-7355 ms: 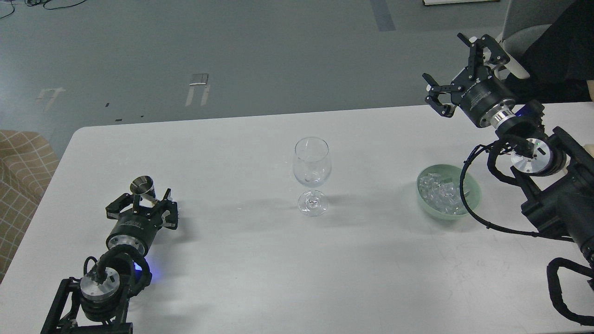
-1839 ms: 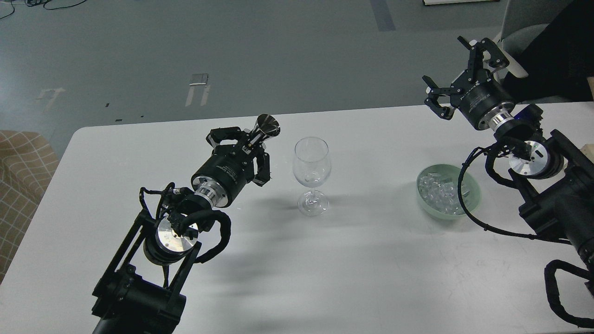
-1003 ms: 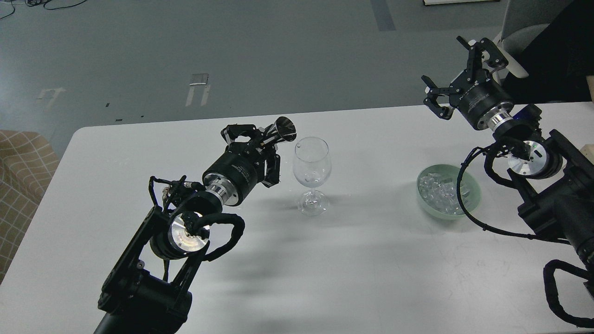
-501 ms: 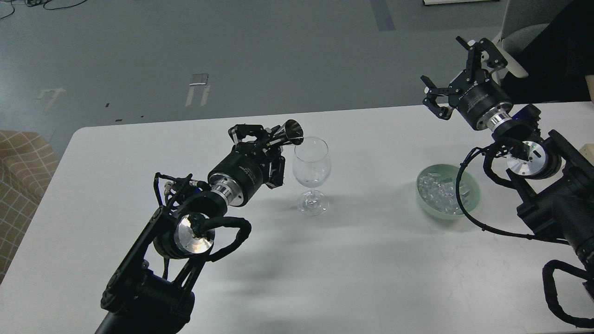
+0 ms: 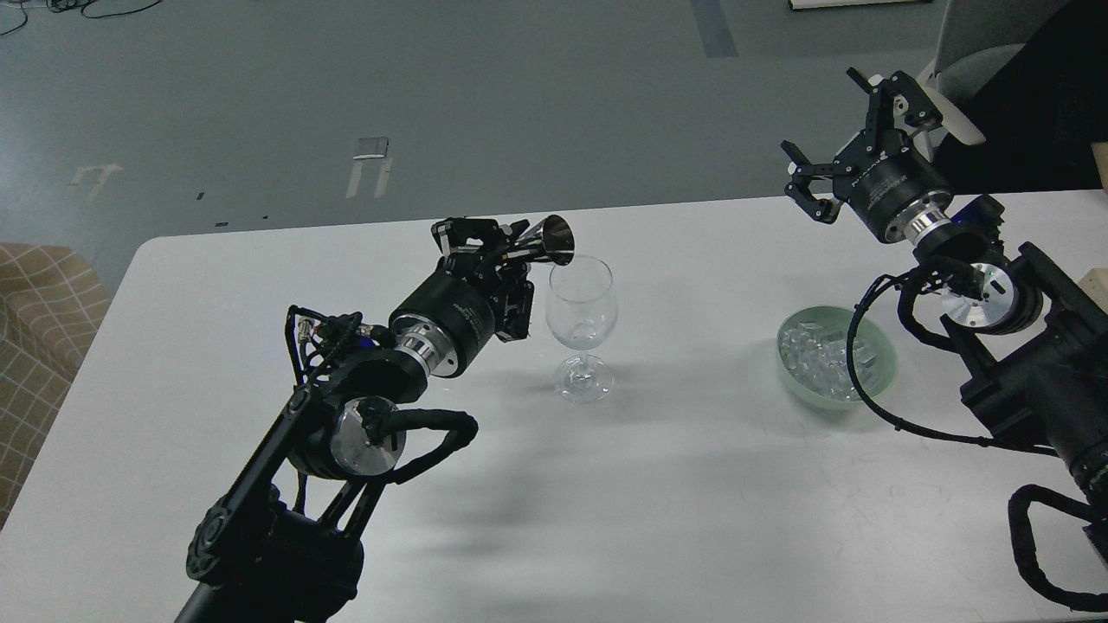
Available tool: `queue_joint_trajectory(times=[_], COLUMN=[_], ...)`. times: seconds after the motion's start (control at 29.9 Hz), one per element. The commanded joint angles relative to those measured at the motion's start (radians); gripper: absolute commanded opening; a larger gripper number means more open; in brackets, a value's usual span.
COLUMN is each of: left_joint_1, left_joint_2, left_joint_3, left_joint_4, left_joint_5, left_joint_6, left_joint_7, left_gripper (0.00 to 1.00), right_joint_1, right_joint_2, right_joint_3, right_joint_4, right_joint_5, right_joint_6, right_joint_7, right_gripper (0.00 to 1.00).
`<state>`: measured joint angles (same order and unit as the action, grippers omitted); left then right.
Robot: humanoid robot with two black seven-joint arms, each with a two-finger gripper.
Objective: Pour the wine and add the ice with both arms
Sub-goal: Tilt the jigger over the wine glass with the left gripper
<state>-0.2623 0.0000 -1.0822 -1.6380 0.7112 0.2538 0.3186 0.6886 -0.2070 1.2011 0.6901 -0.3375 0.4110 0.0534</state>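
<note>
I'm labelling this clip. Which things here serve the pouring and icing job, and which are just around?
In use:
left gripper holding metal cup
wine glass
green bowl of ice
right gripper, open

Just around:
white table
checked sofa

White table (image 5: 692, 519), pale green bowl (image 5: 883, 368), silver metal cup (image 5: 554, 240), clear glass (image 5: 582, 311), tan checked cloth (image 5: 39, 346).

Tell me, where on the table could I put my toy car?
The table is bare along the near edge and between the wine glass and the green bowl of ice. It is crowded where the left gripper tips a metal cup over the glass.
</note>
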Motion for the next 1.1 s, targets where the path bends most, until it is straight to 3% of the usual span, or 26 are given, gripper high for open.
queue_joint_trajectory(times=[0.0, 1.07], left_joint_1=[-0.005, -0.017], left_joint_2=[0.0, 0.0], left_joint_3=[0.004, 0.007], left_joint_4=[0.001, 0.007], left_joint_5=[0.005, 0.195], left_joint_6=[0.001, -0.015], left_joint_7=[-0.001, -0.007], left_gripper=[0.01, 0.02], right_joint_1=[0.0, 0.0], right_joint_2=[0.001, 0.001], right_joint_3=[0.0, 0.0], right_joint_4=[0.0, -0.001], right_joint_5=[0.0, 0.0], right_joint_6=[0.0, 0.0], right_joint_7=[0.0, 0.0], right_gripper=[1.0, 1.0])
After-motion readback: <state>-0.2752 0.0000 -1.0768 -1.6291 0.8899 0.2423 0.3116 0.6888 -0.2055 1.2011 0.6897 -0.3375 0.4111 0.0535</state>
